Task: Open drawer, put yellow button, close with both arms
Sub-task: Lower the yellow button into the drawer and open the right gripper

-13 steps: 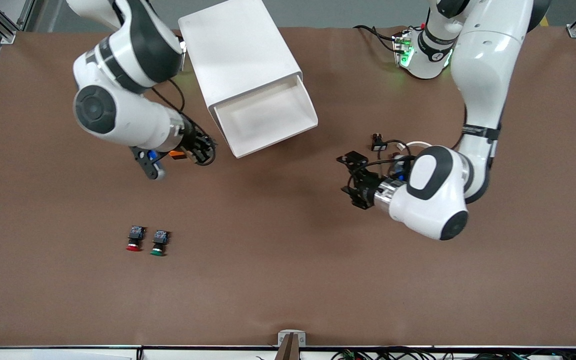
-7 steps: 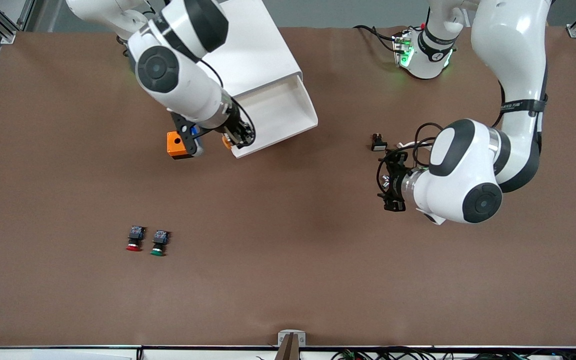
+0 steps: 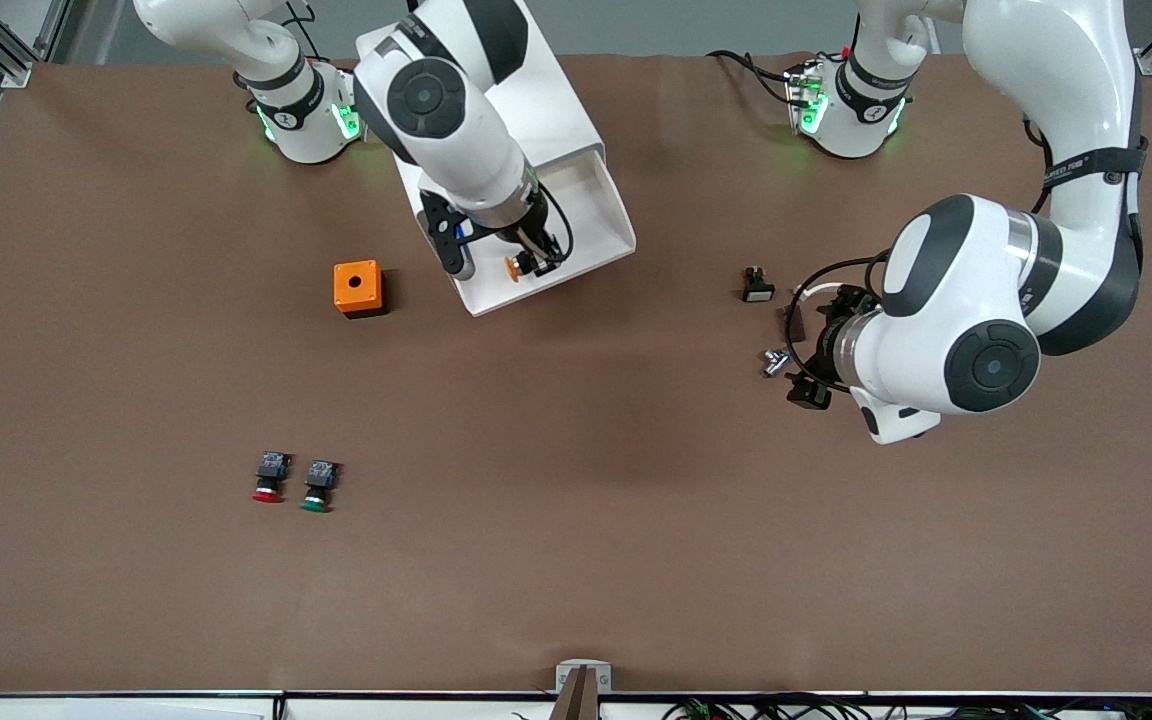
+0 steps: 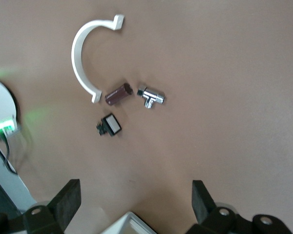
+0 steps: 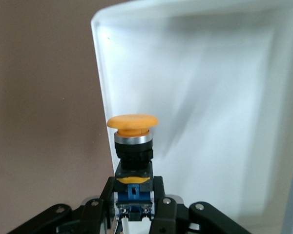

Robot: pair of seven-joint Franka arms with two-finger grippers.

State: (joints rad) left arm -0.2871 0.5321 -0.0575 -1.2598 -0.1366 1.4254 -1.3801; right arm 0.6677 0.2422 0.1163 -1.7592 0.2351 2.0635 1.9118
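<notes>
The drawer [image 3: 576, 275] stands pulled out of the white cabinet [image 3: 561, 110], its shallow white tray open; the tray also fills the right wrist view [image 5: 210, 122]. My right gripper [image 3: 533, 262] hangs over the drawer's wall toward the right arm's end. It is shut on the yellow button [image 3: 514, 265]. In the right wrist view the gripper [image 5: 134, 207] clamps the blue rear block, and the yellow cap [image 5: 132, 122] points away from it. My left gripper [image 3: 808, 355] is open and empty, high over the table beside several small parts, toward the left arm's end; its fingers [image 4: 68, 200] stand wide apart.
An orange box [image 3: 357, 288] with a round hole sits beside the drawer. A red-capped button [image 3: 269, 478] and a green-capped one [image 3: 318, 486] lie nearer the camera. By the left gripper lie a white curved clip [image 4: 83, 58], a brown cylinder [image 4: 118, 94], a chrome fitting [image 4: 151, 96] and a small black part [image 3: 756, 288].
The right arm has swung from beside the cabinet to over the open drawer, carrying the yellow button and uncovering the orange box. The left gripper has drawn back toward the left arm's end.
</notes>
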